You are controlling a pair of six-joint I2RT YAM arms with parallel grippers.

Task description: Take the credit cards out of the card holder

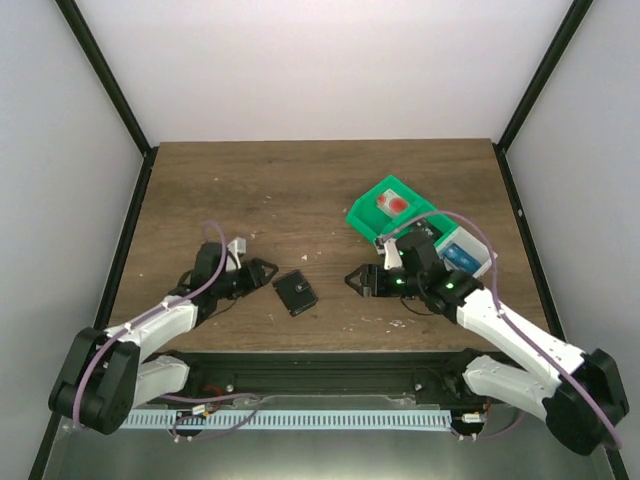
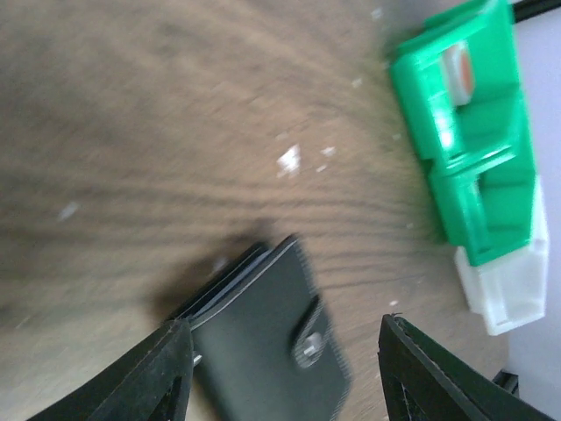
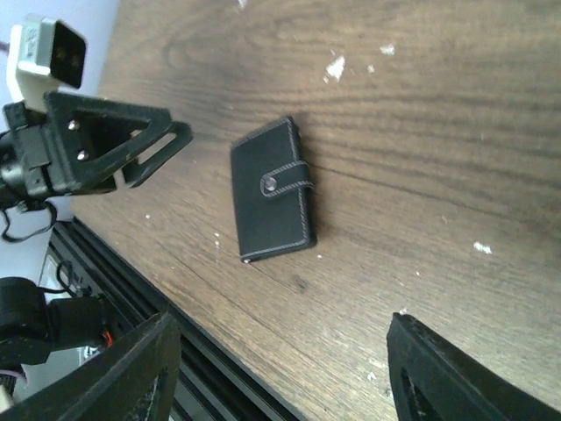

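Card holder [image 1: 295,293], snapped shut, flat between my left gripper [image 1: 268,270] and right gripper [image 1: 352,281], both spread, presumably so I can brace and unsnap it.

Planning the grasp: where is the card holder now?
Top view: the closed card holder lies flat on the table near the front edge, between the left tool and right tool, nearer the left.

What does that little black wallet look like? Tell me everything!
The wallet is small, flat and black, like stitched leather. It is shut, with a strap snapped across by a metal button. It lies flat on the wooden table between the left claw and right claw, both open. Only the table seems to touch it.
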